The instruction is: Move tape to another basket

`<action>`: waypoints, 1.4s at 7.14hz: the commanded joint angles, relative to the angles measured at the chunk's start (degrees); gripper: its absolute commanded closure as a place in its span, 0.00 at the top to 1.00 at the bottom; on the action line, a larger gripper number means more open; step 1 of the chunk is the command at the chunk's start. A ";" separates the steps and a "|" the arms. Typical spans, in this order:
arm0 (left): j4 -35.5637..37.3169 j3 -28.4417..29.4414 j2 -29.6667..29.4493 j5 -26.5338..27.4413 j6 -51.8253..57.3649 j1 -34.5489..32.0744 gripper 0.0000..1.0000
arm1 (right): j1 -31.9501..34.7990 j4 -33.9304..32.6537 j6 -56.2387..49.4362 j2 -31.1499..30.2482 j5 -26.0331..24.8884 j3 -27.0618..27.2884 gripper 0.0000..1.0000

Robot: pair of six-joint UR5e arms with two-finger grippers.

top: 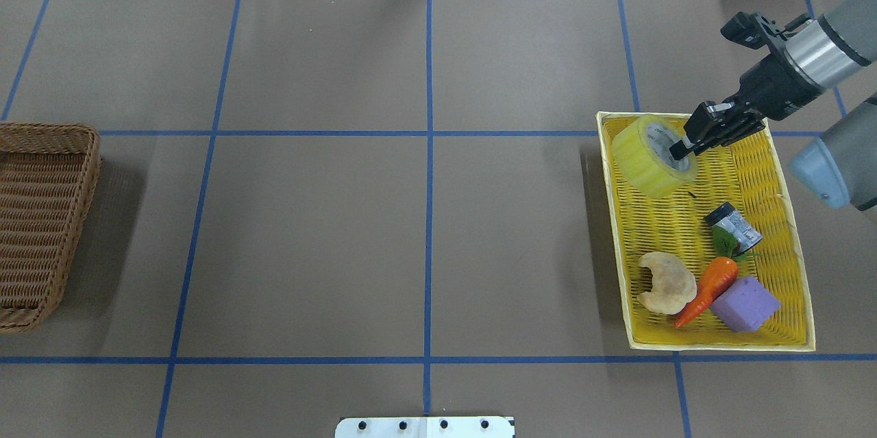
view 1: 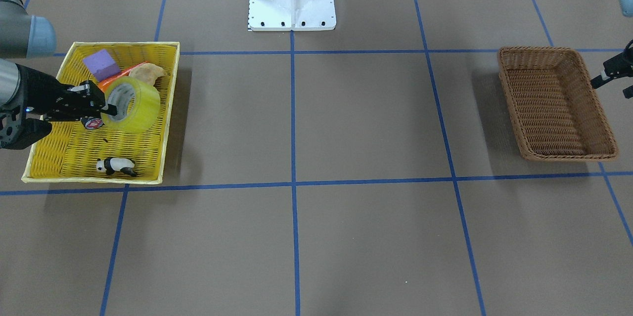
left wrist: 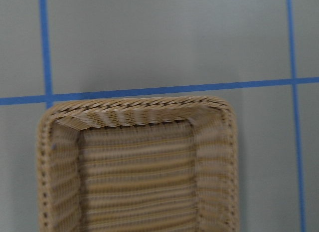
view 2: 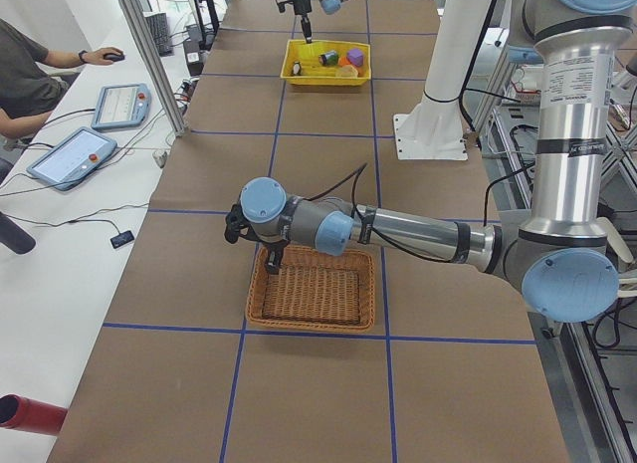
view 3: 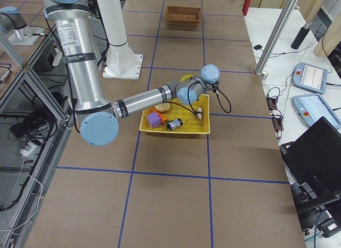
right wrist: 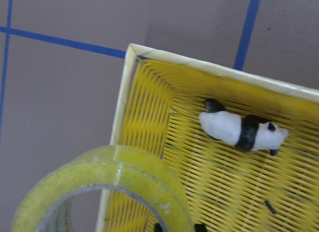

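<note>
Overhead exterior shows the right gripper [top: 685,148] with jaws clamped on the tape [top: 644,164], held over the yellow tray [top: 719,347]'s far corner; carrying it to the wicker basket [top: 41,219], well apart from that tray, remains.

We count one roll of yellow tape [view 1: 142,107] and two woven containers: one brown wicker basket [view 1: 554,103] and one yellow tray [view 1: 74,148]. Of the small loose items (five in all) we find one of each kind: one panda figure [view 1: 116,165], one toy carrot [top: 709,287], one purple block [top: 745,303], one small can [top: 734,227] and one pale curved flat piece [top: 663,282]. We also count two grippers, the left gripper [view 1: 596,82] and the right gripper [top: 685,149].
</note>
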 commanded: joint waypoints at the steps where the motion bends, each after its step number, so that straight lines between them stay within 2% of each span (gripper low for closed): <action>1: -7.87 -0.07 -2.81 -7.62 -10.62 4.20 0.98 | -0.08 -0.15 2.90 4.57 12.50 -0.94 0.00; 2: -10.69 -0.15 -5.62 -8.52 -17.30 6.31 0.98 | -0.08 -0.06 2.81 7.21 21.08 -3.39 0.00; 3: -13.85 0.02 -9.22 -8.53 -21.81 9.82 0.98 | -0.17 -0.06 2.29 7.84 26.82 -3.85 0.00; 5: -14.58 -0.68 -21.15 -8.44 -42.05 16.24 0.98 | -0.17 -0.67 1.76 10.56 33.53 -6.65 0.00; 6: -17.80 -0.77 -25.21 -8.01 -49.99 17.66 0.98 | -0.17 -0.94 -0.86 11.71 34.08 -9.54 0.00; 7: -22.44 -0.51 -28.47 -4.44 -55.46 21.42 0.98 | -0.17 -2.94 -5.23 14.15 35.31 -13.04 0.00; 8: -28.50 -0.68 -28.50 3.08 -61.43 23.37 0.98 | -0.17 -8.10 -10.67 15.22 37.23 -13.60 0.00; 9: -35.52 1.23 -28.59 6.55 -69.32 24.17 0.98 | -0.17 -13.11 -16.56 15.41 40.47 -13.61 0.00; 10: -42.55 4.12 -29.46 9.28 -72.27 24.79 0.98 | -0.17 -18.99 -22.53 15.50 43.98 -13.43 0.00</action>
